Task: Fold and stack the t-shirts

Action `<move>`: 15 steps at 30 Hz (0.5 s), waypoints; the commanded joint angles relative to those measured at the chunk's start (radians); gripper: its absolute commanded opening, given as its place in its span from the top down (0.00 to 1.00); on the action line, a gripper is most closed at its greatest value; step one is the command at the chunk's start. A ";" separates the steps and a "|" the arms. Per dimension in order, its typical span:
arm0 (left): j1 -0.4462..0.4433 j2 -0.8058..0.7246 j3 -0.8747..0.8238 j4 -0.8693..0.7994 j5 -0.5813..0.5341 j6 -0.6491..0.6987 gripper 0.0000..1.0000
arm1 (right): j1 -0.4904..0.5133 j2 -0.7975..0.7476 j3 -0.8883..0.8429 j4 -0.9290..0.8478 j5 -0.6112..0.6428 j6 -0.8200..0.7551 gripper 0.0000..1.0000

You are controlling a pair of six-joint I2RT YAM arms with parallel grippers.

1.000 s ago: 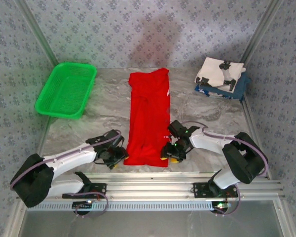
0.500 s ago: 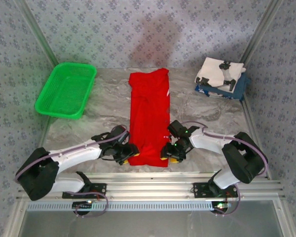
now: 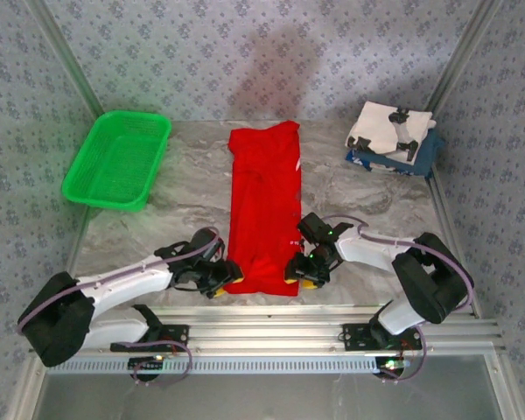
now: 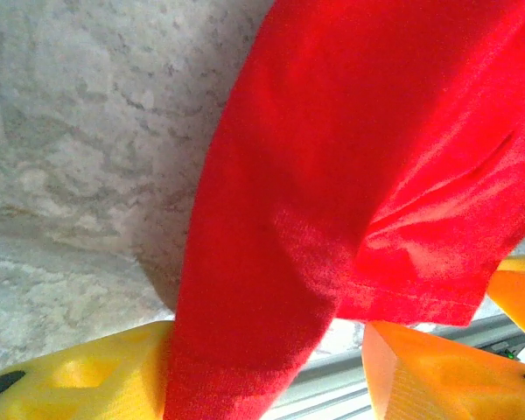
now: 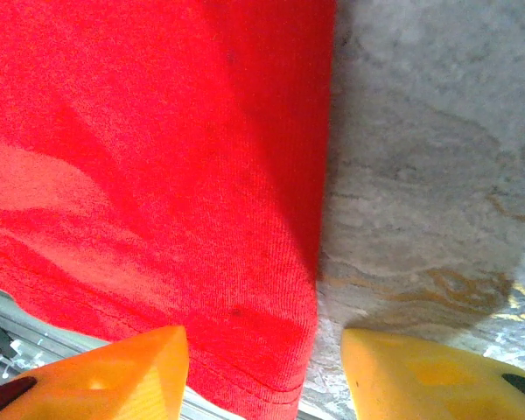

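Note:
A bright red t-shirt lies folded into a long strip down the middle of the table. My left gripper is at its near-left corner. In the left wrist view the yellow fingers stand apart, and the red cloth drapes between them against the left one; this gripper is open. My right gripper is at the near-right corner, open. Its fingers straddle the hem of the red shirt, as the right wrist view shows. A white t-shirt with black marks lies folded on a navy one at the back right.
A green mesh basket sits at the back left. The metal rail with the arm bases runs along the near edge, just in front of the shirt's hem. Patterned walls close in the sides and back.
My left gripper has moved right onto the near-left corner of the red shirt, and the cloth now sits between its fingers. The right arm has not moved.

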 commanded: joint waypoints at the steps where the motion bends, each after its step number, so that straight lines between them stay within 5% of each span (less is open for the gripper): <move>1: -0.005 0.032 -0.003 0.063 0.017 -0.008 0.47 | 0.036 0.068 -0.028 0.111 -0.056 0.007 0.47; 15: -0.017 0.086 0.036 0.073 0.020 0.015 0.85 | 0.080 0.121 0.007 0.135 -0.061 0.018 0.52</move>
